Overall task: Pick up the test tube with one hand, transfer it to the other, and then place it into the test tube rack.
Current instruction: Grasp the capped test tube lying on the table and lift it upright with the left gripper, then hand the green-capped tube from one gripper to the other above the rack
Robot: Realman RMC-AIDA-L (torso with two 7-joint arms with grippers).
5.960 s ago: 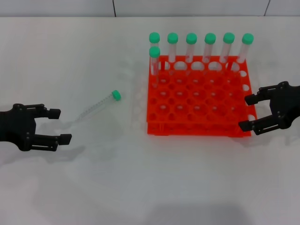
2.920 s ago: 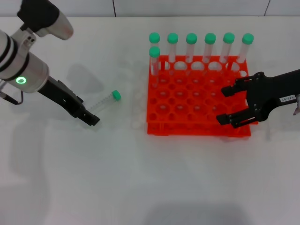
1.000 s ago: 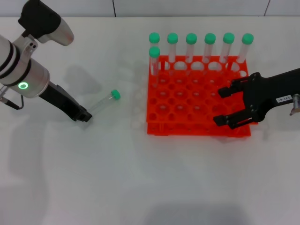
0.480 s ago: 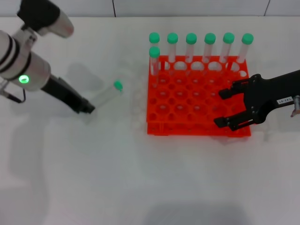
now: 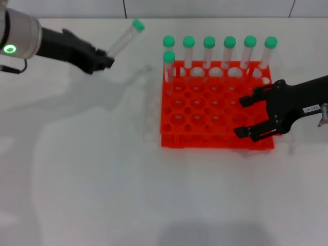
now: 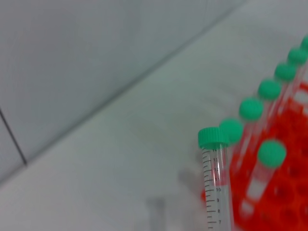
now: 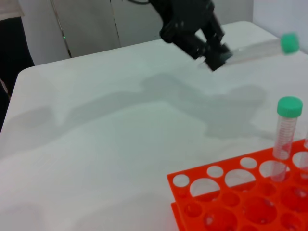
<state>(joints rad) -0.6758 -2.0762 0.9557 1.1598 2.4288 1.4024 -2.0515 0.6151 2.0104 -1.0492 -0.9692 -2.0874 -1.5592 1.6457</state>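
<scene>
My left gripper (image 5: pixel 105 60), on the silver-white forearm with the green ring, is shut on the lower end of the test tube (image 5: pixel 124 37) and holds it in the air at the far left, green cap up and tilted toward the rack. The tube also shows in the left wrist view (image 6: pixel 216 179) and the right wrist view (image 7: pixel 262 48). The orange-red test tube rack (image 5: pixel 218 108) stands right of centre with several green-capped tubes in its back rows. My right gripper (image 5: pixel 245 117), on the black labelled arm, is open over the rack's front right part.
The white table (image 5: pixel 102 184) spreads around the rack. A grey wall runs along the table's far edge. In the right wrist view one capped tube (image 7: pixel 286 130) stands along the rack's far edge.
My left gripper closed on the tube lying on the table and lifted it up and back. The right gripper has moved further in over the rack.
</scene>
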